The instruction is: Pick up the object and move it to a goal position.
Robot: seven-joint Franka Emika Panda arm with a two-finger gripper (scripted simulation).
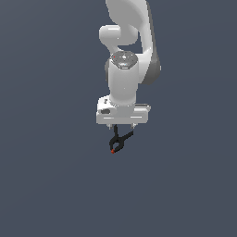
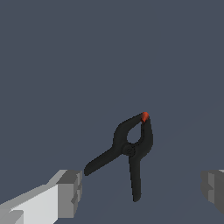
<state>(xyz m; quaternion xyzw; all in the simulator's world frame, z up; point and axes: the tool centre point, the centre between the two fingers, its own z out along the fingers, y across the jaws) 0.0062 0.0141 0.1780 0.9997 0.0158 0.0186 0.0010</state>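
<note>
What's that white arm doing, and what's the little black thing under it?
A simulated white robot arm hangs over a plain grey surface, its gripper pointing down at a tiny black spring clamp with a red-orange tip. In the wrist view the two fingers stand wide apart on either side of the clamp's handles, not touching it. So the clamp has not been gripped yet.

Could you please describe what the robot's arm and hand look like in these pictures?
The arm is glossy white with rounded, bulbous links and grey shading at the joints. A grey disc cap with small red marks tops the wrist. The hand has a flat, boxy white body and short fingers with blocky grey pads. No cables or lettering are visible.
</note>
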